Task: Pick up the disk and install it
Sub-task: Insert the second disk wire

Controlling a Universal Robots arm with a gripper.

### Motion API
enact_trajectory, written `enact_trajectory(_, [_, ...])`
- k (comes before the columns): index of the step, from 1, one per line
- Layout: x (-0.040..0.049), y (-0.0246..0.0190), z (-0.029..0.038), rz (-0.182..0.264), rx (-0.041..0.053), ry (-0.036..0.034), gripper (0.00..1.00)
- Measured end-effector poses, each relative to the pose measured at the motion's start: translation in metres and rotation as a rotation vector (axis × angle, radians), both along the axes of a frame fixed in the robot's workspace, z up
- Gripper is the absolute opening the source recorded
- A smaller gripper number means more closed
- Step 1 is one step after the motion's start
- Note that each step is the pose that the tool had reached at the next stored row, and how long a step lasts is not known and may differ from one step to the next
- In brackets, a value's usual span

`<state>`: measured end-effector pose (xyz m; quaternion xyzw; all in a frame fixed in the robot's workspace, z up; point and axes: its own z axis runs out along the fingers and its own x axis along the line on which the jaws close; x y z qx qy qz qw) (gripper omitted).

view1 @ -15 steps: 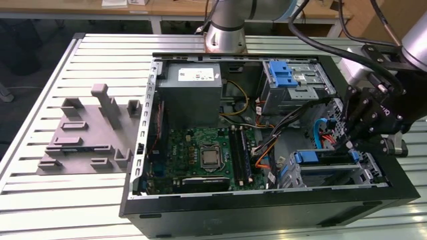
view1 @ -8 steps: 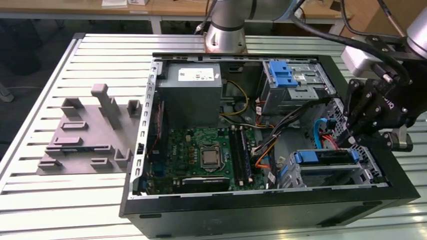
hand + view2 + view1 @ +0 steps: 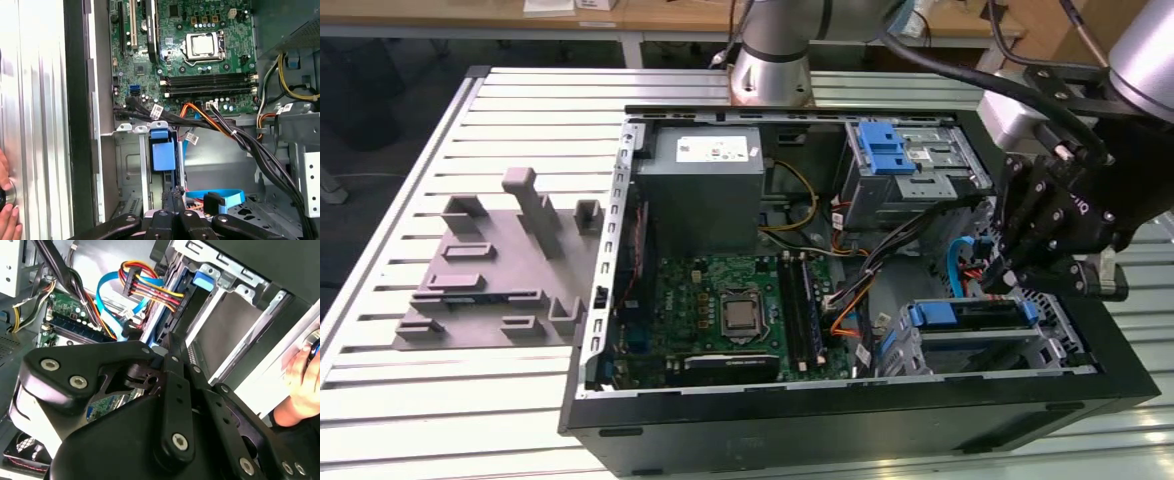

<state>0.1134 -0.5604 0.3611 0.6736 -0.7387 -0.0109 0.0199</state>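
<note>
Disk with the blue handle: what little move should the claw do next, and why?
Probably back gently away from the disk. It already sits in its bay, and the shut claw is right at its handle end.

Claw (image 3: 1047,268) tips hidden behind its own black linkage in the exterior view; jaw state unreadable in both wrist views too. Disk (image 3: 162,155) mostly buried in its bay, blue handle end showing, body not visible. In the second wrist view the claw body covers most of the motherboard (image 3: 70,320). Person's hand (image 3: 7,220) cut off by the frame edge in both wrist views. Arm base (image 3: 771,60) cropped at the exterior view's top. Counter (image 3: 400,420) edges run out of frame.
</note>
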Motion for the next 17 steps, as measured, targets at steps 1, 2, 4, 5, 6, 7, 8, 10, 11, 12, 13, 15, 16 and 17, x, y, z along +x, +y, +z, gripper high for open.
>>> enact_trajectory(1, [-0.0009,0.0000,0.0012,0.000,0.0000,-0.0022,0.11])
enact_trajectory(2, [-0.0013,0.0003,0.0028,0.000,0.0003,-0.0034,0.11])
enact_trajectory(4, [-0.0020,0.0009,0.0069,0.000,0.0003,-0.0056,0.11])
enact_trajectory(5, [-0.0022,0.0015,0.0088,0.000,0.0005,-0.0068,0.11])
enact_trajectory(6, [-0.0024,0.0021,0.0109,0.000,0.0005,-0.0079,0.11])
enact_trajectory(7, [-0.0026,0.0029,0.0130,0.000,0.0004,-0.0089,0.11])
enact_trajectory(8, [-0.0028,0.0037,0.0152,0.000,0.0004,-0.0096,0.11])
enact_trajectory(10, [-0.0034,0.0049,0.0197,0.000,0.0004,-0.0104,0.11])
enact_trajectory(11, [-0.0037,0.0055,0.0223,0.000,0.0004,-0.0107,0.11])
enact_trajectory(12, [-0.0042,0.0061,0.0244,0.000,0.0003,-0.0109,0.11])
enact_trajectory(13, [-0.0047,0.0065,0.0260,0.000,0.0003,-0.0112,0.11])
enact_trajectory(15, [-0.0059,0.0078,0.0274,0.000,0.0007,-0.0117,0.11])
enact_trajectory(16, [-0.0066,0.0083,0.0275,0.000,0.0005,-0.0121,0.11])
enact_trajectory(17, [-0.0071,0.0087,0.0276,0.000,0.0004,-0.0122,0.11])
